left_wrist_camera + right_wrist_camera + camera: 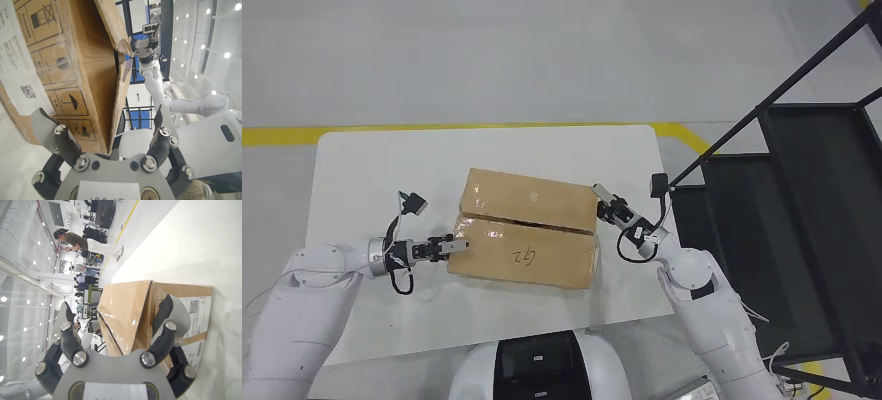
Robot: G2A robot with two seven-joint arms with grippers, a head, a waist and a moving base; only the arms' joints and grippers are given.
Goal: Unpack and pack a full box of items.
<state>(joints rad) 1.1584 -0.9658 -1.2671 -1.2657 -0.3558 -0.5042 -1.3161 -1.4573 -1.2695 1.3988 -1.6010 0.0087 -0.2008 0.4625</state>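
Where one white surface (352,170) spans the middle of the top view, one cardboard box (527,228) rests at its centre with its long side running left to right. Two top flaps cover the box: a far flap (532,195) and a near flap (527,258), which bears a handwritten mark. They meet along one dark seam, and the left wrist view shows them slightly parted, with torn clear tape at their edges. One white label (19,66) lies on the box's left end face beside printed handling symbols. Two white labels (198,313) lie on the right end face.

Two hands flank the box, one at each short end. The left hand (450,245) (98,113) is released, its two fingers (43,121) spread either side of the upper edge of the left end. The right hand (607,208) (116,306) is likewise released, its two fingers (168,306) spread astride the upper edge of the right end. Whether any finger touches the cardboard cannot be told.
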